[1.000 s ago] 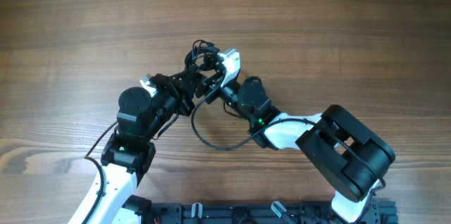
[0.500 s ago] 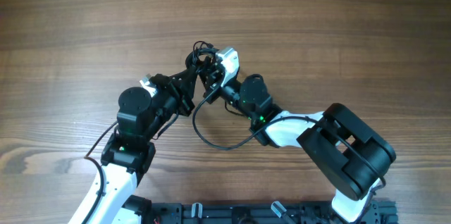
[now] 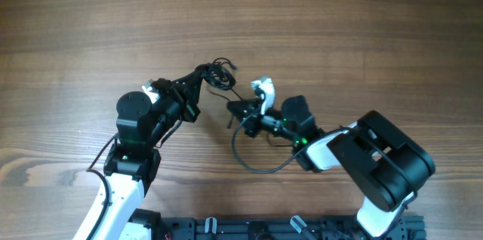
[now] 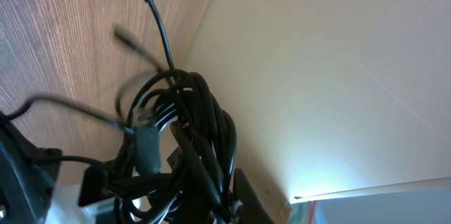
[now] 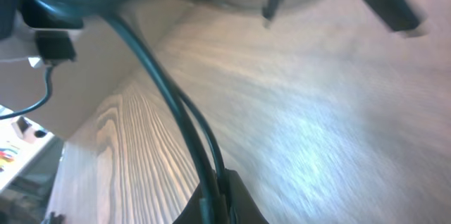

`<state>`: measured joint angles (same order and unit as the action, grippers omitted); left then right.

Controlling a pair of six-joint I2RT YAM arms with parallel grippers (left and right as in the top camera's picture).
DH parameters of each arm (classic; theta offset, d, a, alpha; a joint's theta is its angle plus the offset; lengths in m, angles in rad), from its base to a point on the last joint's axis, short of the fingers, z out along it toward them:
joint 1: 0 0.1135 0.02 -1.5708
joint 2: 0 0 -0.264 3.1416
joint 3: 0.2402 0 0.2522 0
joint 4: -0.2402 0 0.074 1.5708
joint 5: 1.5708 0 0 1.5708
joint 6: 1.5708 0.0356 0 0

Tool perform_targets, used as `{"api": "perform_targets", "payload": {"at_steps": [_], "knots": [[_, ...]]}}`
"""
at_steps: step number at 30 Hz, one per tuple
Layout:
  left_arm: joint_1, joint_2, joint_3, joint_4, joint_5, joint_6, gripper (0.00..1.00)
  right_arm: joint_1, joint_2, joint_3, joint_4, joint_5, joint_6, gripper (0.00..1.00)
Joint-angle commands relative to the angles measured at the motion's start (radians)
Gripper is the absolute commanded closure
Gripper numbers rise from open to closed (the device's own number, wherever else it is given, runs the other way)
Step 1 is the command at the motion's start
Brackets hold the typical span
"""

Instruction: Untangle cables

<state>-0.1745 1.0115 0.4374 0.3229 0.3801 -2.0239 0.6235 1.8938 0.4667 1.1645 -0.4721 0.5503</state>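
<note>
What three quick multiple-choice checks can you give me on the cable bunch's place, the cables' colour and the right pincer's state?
1. Where is the knotted cable bunch? A at the left pincer's tip; B in the picture's bottom corner; C out of view.
2. What colour are the cables? A white; B black; C red.
3. How is the right pincer? A wide open; B shut on a cable strand; C out of view.
Key: 1 A, the overhead view shows the bunch right at that pincer's fingers. 2 B, every cord looks black. 3 B, the right wrist view shows strands running into its closed fingers.
</note>
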Motion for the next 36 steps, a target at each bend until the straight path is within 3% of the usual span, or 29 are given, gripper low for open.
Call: {"api": "perform_targets", "payload": {"at_steps": [1,5,8,9,10,12,13,15,20,24,28,31,33,36], "knots": [[0.032,-0.016,0.026,0.043,-0.032,-0.080,0.96,-0.097,-0.013,-0.053,-0.025,-0.106,0.079,0.96],[0.033,-0.016,0.026,0.040,0.055,0.067,0.96,-0.245,-0.023,-0.053,-0.026,-0.271,0.082,0.95],[0.032,-0.016,0.026,0.040,0.100,0.307,0.96,-0.393,-0.023,-0.053,-0.024,-0.405,0.126,0.94],[0.032,-0.016,0.026,0.039,0.115,0.367,0.96,-0.438,-0.023,-0.053,-0.021,-0.455,0.149,0.85],[0.032,-0.016,0.026,0.031,0.140,0.456,0.96,-0.497,-0.023,-0.053,-0.010,-0.528,0.185,0.66],[0.032,-0.016,0.026,-0.017,0.203,0.589,0.96,-0.606,-0.023,-0.053,0.026,-0.645,0.289,0.15],[0.032,-0.016,0.026,-0.056,0.238,0.634,0.96,-0.652,-0.023,-0.053,0.044,-0.690,0.327,0.01],[0.019,-0.016,0.026,-0.105,0.292,0.723,0.96,-0.724,-0.023,-0.053,0.109,-0.770,0.374,0.00],[-0.102,-0.016,0.026,-0.101,0.330,1.018,0.96,-0.772,-0.023,-0.028,0.491,-0.921,0.385,0.00],[-0.203,-0.016,0.027,0.007,0.305,1.048,0.96,-0.792,-0.029,0.147,0.484,-1.008,0.513,0.00],[-0.253,-0.015,0.062,-0.051,0.163,1.040,0.96,-0.794,-0.029,0.387,0.466,-1.121,0.640,0.00],[-0.283,-0.015,0.116,-0.109,0.069,1.041,0.96,-0.795,-0.029,0.528,0.388,-1.122,0.658,0.00],[-0.313,-0.009,0.156,-0.111,-0.011,1.041,0.96,-0.794,-0.028,0.623,0.145,-1.027,0.575,0.00],[-0.341,0.017,0.193,-0.111,-0.100,1.041,0.96,-0.783,-0.028,0.694,-0.311,-0.784,0.282,0.00]]}}
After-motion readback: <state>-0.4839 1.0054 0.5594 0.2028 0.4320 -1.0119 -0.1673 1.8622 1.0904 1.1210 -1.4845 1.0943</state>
